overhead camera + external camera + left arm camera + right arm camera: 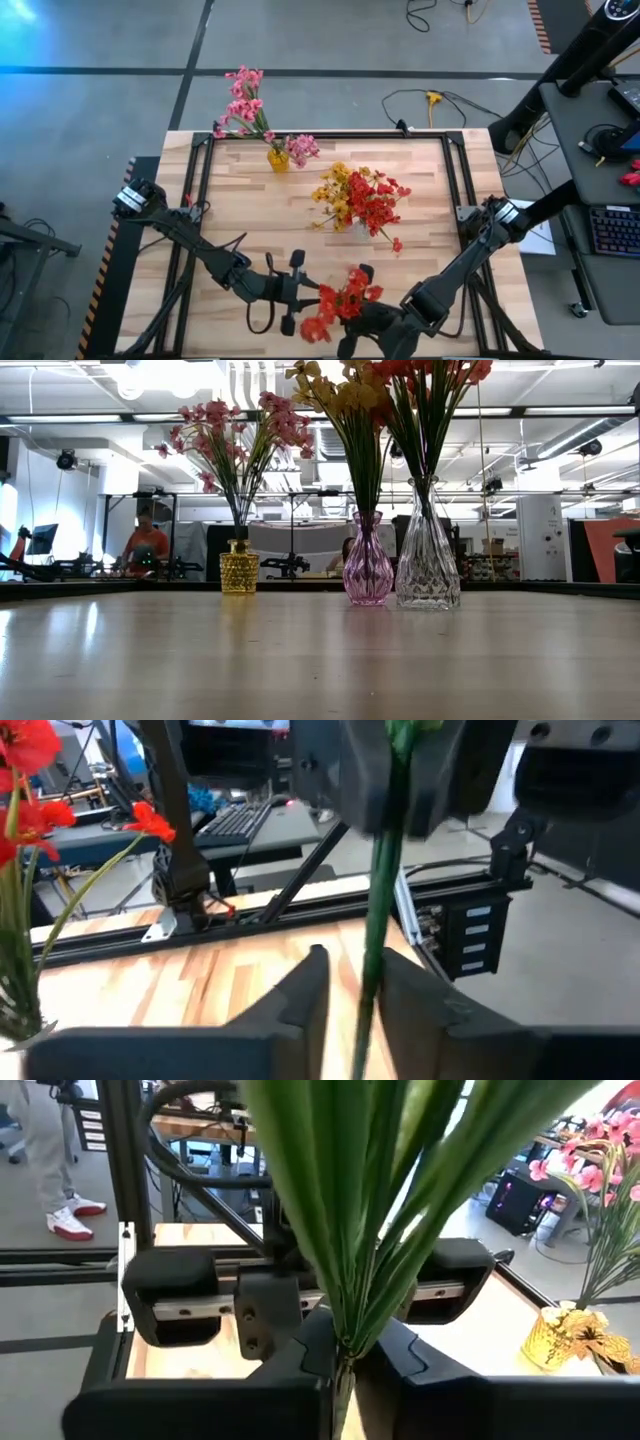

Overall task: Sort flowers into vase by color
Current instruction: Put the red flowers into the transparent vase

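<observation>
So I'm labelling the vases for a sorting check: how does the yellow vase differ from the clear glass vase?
The yellow vase is short, squat and amber-tinted; the clear glass vase is taller, colourless and flared at the base. The yellow vase holds pink flowers; the clear glass vase holds red flowers. In the high view, the yellow vase stands at the table's far edge, the clear one nearer the middle. Both stand upright and have a faceted surface.
</observation>
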